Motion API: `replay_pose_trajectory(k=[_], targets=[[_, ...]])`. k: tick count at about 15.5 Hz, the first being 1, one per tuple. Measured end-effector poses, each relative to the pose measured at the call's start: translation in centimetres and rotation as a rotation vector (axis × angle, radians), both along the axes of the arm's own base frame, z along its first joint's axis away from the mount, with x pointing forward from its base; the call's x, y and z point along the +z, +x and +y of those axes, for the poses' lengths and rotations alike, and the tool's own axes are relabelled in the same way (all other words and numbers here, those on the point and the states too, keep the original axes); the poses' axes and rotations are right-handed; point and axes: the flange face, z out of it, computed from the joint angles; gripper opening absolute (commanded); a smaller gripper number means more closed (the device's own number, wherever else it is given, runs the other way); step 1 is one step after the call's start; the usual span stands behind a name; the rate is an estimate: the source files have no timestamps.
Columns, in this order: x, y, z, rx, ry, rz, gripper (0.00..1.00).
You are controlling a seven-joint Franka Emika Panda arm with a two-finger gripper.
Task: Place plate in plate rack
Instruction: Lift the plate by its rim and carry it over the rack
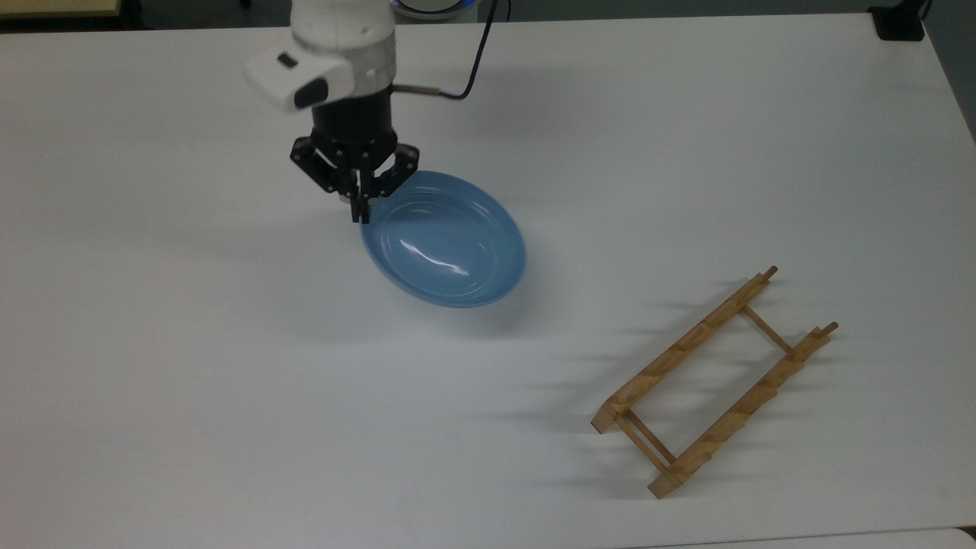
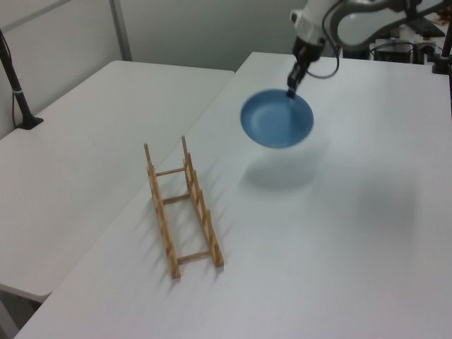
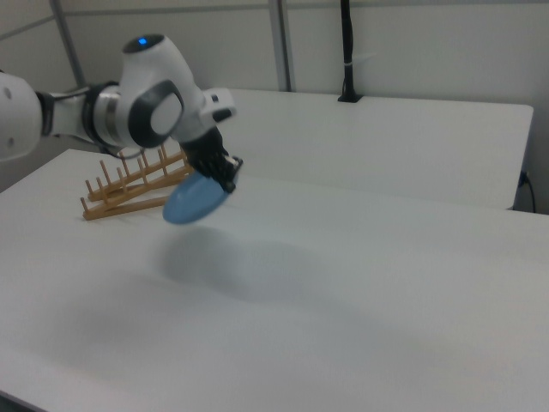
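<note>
Above the counter [image 1: 229, 381], off its surface, the plate [image 1: 446, 240] hangs tilted, rim clamped between the end effector [image 1: 358, 210] fingers, its shadow below. In the right view the plate covers part of the plate rack [image 1: 713, 381]. Rack sits apart, near the counter's edge at the top view's lower right. No readable writing.

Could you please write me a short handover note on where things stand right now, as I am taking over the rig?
Hand: shut on the plate, pinching its rim.
Plate: lifted clear of the white table, tilted, hanging from the hand, its shadow on the table beneath it.
Plate rack: empty, standing on the table apart from the plate, towards the top view's lower right.
Done: grasp and lift.
Left: carry the plate over the rack, stand it on edge between the pegs, release.
</note>
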Motion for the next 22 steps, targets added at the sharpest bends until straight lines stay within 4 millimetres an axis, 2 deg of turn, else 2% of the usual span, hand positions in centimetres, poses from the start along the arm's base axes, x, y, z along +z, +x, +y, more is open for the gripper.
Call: replay_pose_trajectory(k=[4,6,8,11,15,22], targets=[[6.5,0.0,5.1,-0.024,0.05,-0.122,0.0],[8.7,-0.1,8.1,-0.04,0.04,-0.173,0.0],[9.8,-0.5,11.7,-0.073,-0.004,-0.226,0.0],[9.9,-1.4,16.7,-0.146,-0.048,-0.316,0.0],[8.7,-1.8,20.6,-0.216,-0.06,-0.42,0.0],[4.3,-3.2,29.3,-0.217,-0.075,-0.645,0.0]])
